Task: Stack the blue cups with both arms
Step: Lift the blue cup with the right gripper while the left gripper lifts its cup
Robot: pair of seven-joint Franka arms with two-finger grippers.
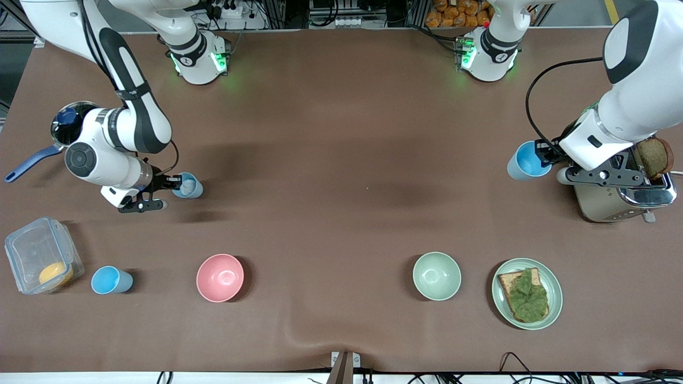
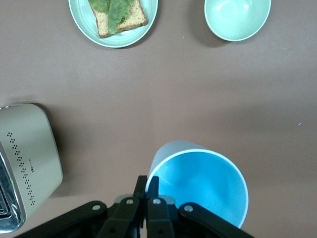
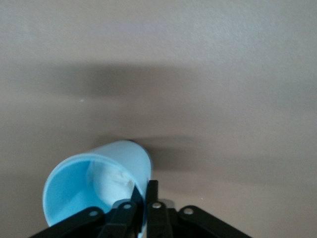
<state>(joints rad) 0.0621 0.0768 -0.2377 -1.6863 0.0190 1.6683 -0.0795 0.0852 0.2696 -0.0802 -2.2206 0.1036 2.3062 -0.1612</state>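
The brown table (image 1: 341,160) carries a clear food container (image 1: 40,256) at eight o'clock, then a blue cup (image 1: 109,280), pink bowl (image 1: 220,278), green bowl (image 1: 436,276) and toast plate (image 1: 555,293); a toaster (image 1: 608,205) sits at three.

Right wrist view: right gripper (image 3: 145,198) fingers (image 3: 153,196) pinched on the rim wall of a light-blue cup (image 3: 94,186) — one finger inside, one outside. Cup tilted, mouth open to the camera; something whitish sits inside — cannot tell what. Brown desk (image 3: 198,74) below carries soft shadow bands.
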